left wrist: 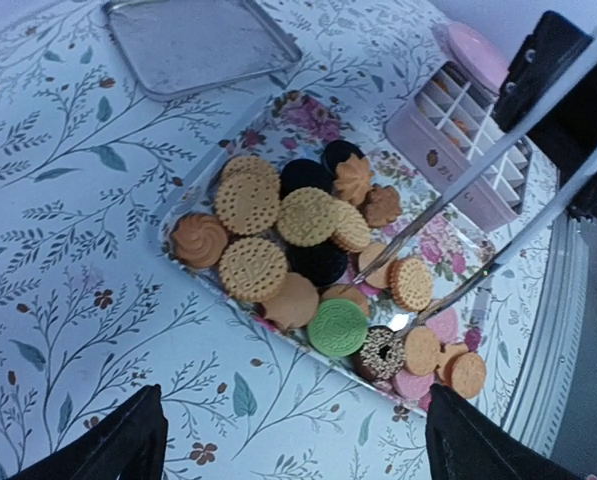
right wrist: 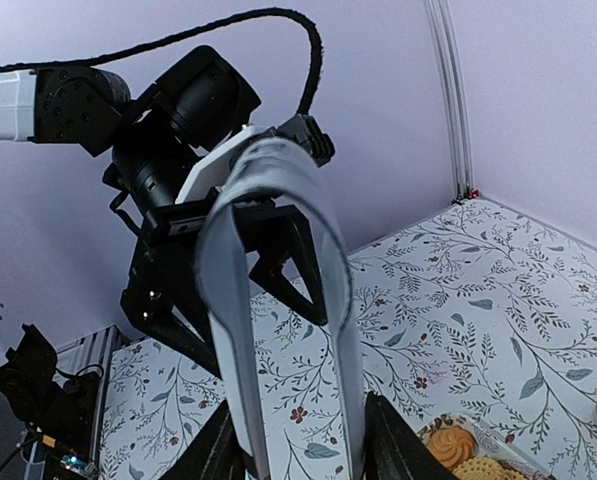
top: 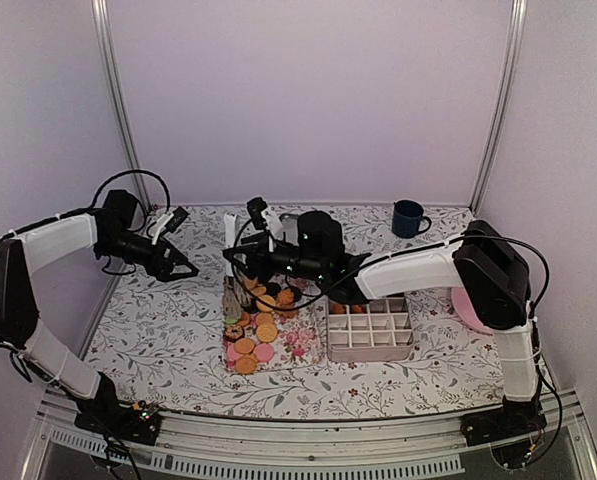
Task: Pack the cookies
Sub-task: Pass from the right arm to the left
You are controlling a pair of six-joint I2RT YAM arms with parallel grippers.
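Cookies [left wrist: 308, 215] are barely packed, by my judgement. Right tool [right wrist: 300, 445] pinches metal tongs [right wrist: 268, 165], whose tips straddle 1 cookie at centre-right of the left wrist view. Left tool [left wrist: 296, 400] hangs spread and empty. Nearly all cookies lie on the floral tray [left wrist: 313, 118]; the divided box [top: 370, 330] shows about 2 orange ones. Beyond are the leaf-print table [left wrist: 68, 200], blue mug [top: 408, 217], pink plate [top: 465, 312] and lilac walls [top: 308, 100].

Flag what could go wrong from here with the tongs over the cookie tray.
1. The tongs reach into a crowded, overlapping pile of cookies; a pinched one may slip or drag neighbours off the tray.
2. The divided box has small cells; a drop from such long tongs may miss.
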